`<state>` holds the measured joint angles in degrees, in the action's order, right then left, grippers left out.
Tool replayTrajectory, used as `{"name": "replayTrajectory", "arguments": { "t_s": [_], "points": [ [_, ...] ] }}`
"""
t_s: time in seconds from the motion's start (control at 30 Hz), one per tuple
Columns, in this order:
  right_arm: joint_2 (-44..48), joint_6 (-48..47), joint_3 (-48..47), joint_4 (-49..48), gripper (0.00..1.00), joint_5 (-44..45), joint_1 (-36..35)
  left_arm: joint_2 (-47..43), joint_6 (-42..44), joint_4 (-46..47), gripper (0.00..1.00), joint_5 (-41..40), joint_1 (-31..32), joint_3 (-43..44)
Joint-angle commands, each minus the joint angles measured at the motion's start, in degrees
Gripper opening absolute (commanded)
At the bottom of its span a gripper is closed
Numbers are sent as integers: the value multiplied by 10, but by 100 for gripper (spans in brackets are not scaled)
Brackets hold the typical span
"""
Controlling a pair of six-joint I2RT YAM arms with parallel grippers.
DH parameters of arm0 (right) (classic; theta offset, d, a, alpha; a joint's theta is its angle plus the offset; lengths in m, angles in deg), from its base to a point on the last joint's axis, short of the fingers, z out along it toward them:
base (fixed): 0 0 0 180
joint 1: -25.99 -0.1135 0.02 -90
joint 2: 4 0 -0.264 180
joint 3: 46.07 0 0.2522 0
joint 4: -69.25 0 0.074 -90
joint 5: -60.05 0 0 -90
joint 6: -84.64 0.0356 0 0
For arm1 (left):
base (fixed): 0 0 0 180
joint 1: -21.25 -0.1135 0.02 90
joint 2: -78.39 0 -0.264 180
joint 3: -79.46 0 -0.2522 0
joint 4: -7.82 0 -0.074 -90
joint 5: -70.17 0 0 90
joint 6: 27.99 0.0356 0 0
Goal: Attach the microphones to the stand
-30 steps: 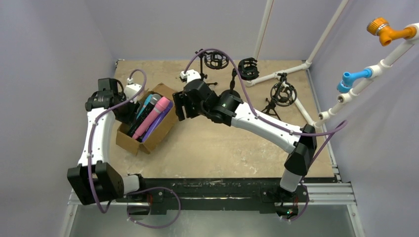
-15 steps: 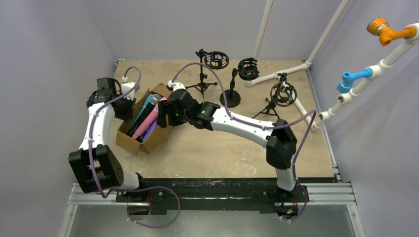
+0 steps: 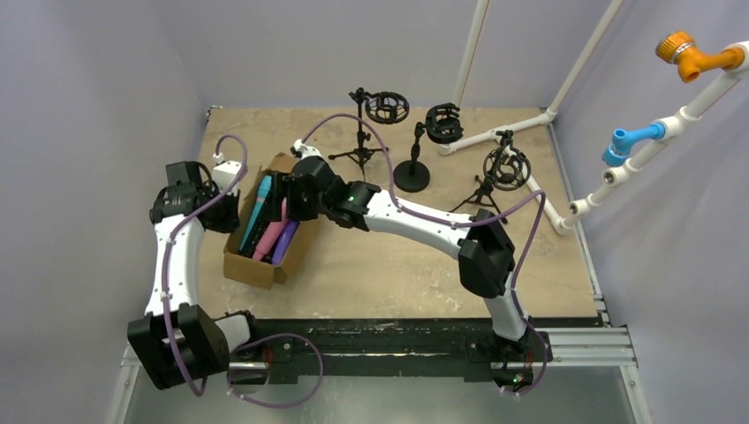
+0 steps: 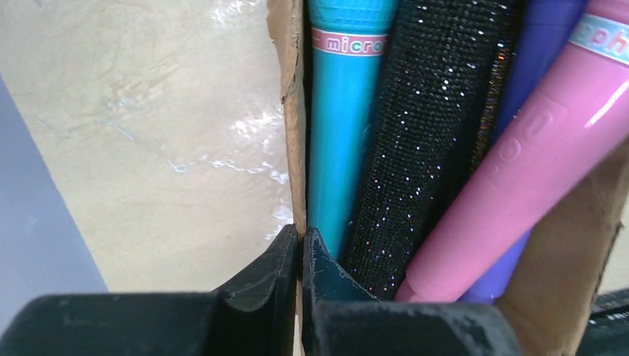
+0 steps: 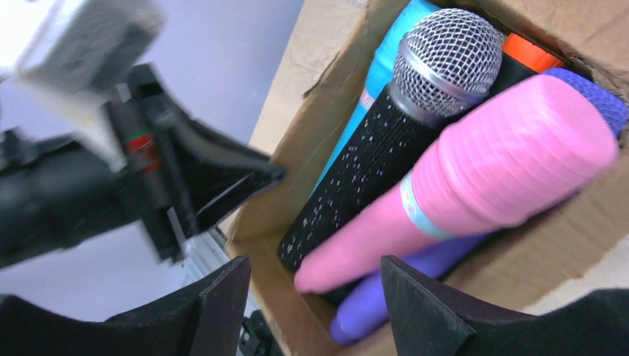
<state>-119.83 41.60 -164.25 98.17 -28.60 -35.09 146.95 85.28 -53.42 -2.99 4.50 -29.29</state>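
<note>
At box (image 4: 293, 111) wall, L gripper (image 4: 300, 241) pinches cardboard; over box, R gripper (image 5: 315, 265) spread. Pink mic (image 5: 482, 170) prob. light, rigid, slick: grab mid-barrel.

You've got the open cardboard box (image 3: 253, 265) sitting on the left of the tan table (image 3: 397, 265), the stick microphones (image 3: 272, 238) packed side by side in it, and three black shock-mount stands (image 3: 412, 177) behind it to the right.

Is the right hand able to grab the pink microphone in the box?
Probably yes. The right hand hangs open right over the box, and the pink microphone lies on top of the pile, uncovered. The left hand only pinches the box's wall.
</note>
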Motion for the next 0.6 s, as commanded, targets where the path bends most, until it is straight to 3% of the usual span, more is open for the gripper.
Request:
{"name": "replayTrajectory", "arguments": {
  "t_s": [0.0, 0.57],
  "points": [
    [-30, 25, -41, 1, 68, -12, 2, -59, -27, -38, 0, 70, -2, -8],
    [-65, -5, -73, 109, 65, 47, 2, -107, -34, -49, 0, 94, -2, -47]
  ]
}}
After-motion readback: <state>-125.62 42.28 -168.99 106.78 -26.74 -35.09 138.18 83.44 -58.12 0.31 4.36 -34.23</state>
